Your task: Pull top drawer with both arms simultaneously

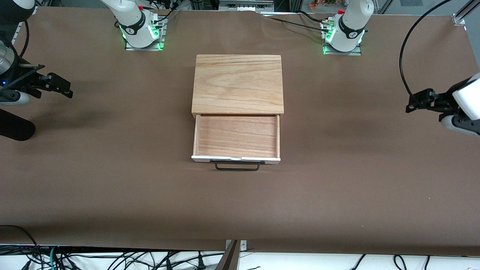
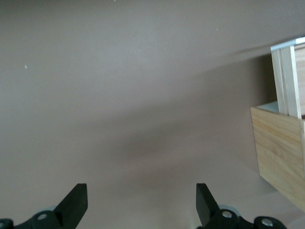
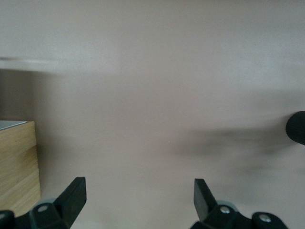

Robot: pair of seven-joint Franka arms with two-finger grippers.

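Brown table (image 1: 112,180), cabinet (image 1: 237,82) mid-table between arm bases. Top drawer (image 1: 237,135) already slid out toward front camera, reddish wood inside bare, black handle (image 1: 237,166) on its white front. Left gripper (image 1: 420,102) over table at left arm's end, fingers spread, empty. Right gripper (image 1: 62,87) likewise at right arm's end (both well apart from drawer). Judgement: pull looks done, nothing left.

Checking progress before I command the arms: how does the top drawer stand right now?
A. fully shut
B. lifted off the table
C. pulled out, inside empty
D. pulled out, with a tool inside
C: the top drawer juts from the cabinet, showing only bare wood inside.
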